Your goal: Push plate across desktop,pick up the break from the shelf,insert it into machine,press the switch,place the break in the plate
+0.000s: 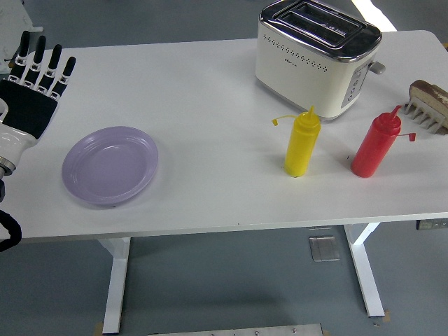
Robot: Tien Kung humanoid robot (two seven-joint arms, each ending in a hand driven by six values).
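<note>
While the left hand (31,87) hovers spread at frame left, it should press flat against the plate (110,164) rim, pushing steadily rightward.

Left robot hand (31,87) raised, fingers straight, apparently flat.

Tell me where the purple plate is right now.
In the head view the purple plate lies on the left part of the white table, near its front edge, just right of the robot's open left hand and well left of the yellow bottle.
</note>
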